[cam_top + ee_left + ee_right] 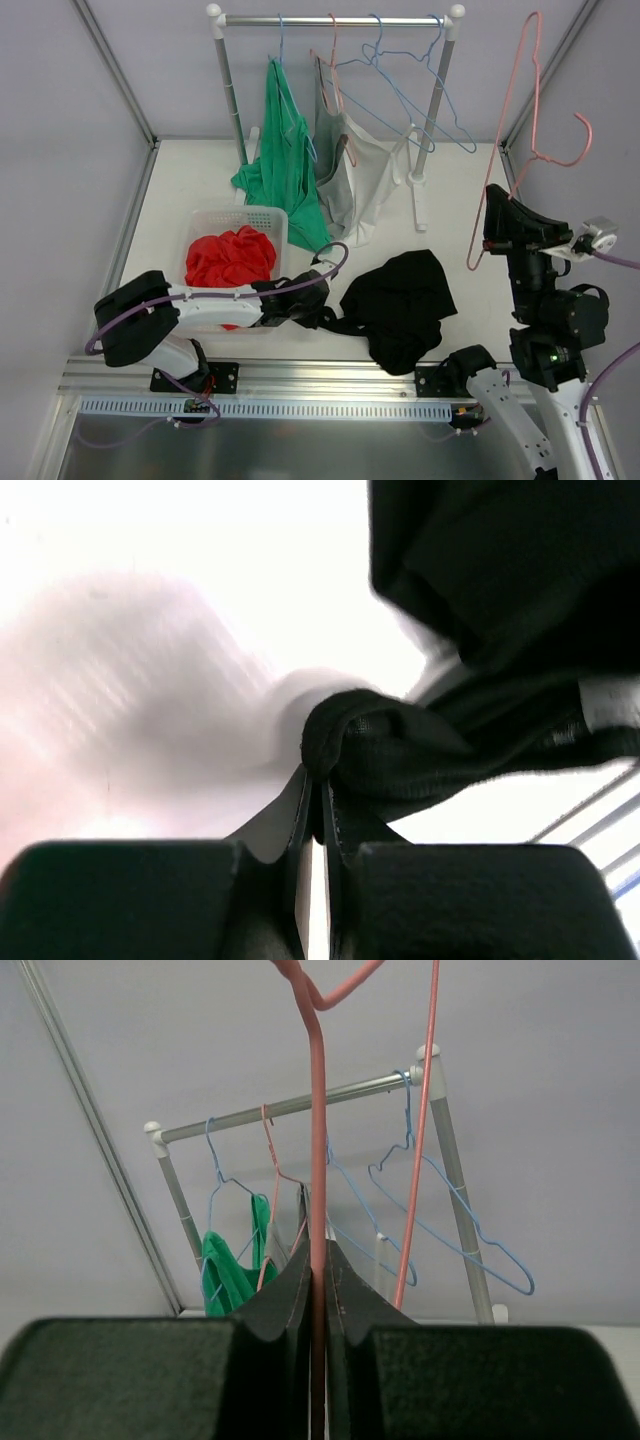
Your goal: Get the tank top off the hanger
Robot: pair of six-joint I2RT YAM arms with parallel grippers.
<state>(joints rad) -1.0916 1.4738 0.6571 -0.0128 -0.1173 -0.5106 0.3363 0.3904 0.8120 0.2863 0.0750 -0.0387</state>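
Black top (400,305) lies crumpled on the counter (190,180) at lower centre of the frame, one bunched edge clenched in the left jaws. Right jaws grip the pink hanger (318,1160), held upright at far right.

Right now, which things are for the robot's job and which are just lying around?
For the job: black tank top, pink hanger, left gripper, right gripper.
Just lying about: white basket, red cloth, green top, grey top, rack.
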